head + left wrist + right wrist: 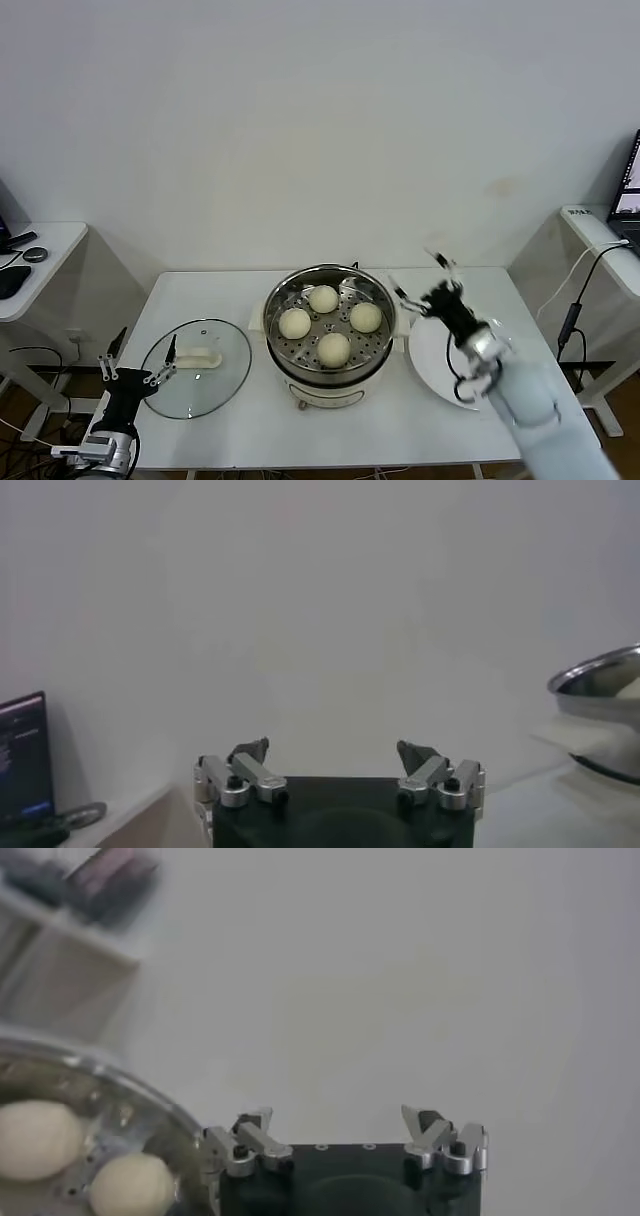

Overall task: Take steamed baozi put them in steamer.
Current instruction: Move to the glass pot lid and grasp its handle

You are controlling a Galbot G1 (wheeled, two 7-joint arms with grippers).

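Several cream-white baozi (323, 298) (295, 323) (366, 317) (334, 349) lie on the perforated tray of the shiny steamer (278, 296) at the table's middle. My right gripper (421, 279) is open and empty, raised just right of the steamer, above the white plate (435, 362). In the right wrist view the gripper (340, 1118) is open, with two baozi (38, 1138) in the steamer (150, 1110) beside it. My left gripper (138, 361) is open and empty, raised at the table's front left corner; it also shows open in the left wrist view (336, 750).
A round glass lid (198, 366) with a white handle lies flat at the table's left. The empty white plate lies right of the steamer. Side desks stand at far left (40, 262) and far right (600, 232). The steamer's rim (598, 675) shows in the left wrist view.
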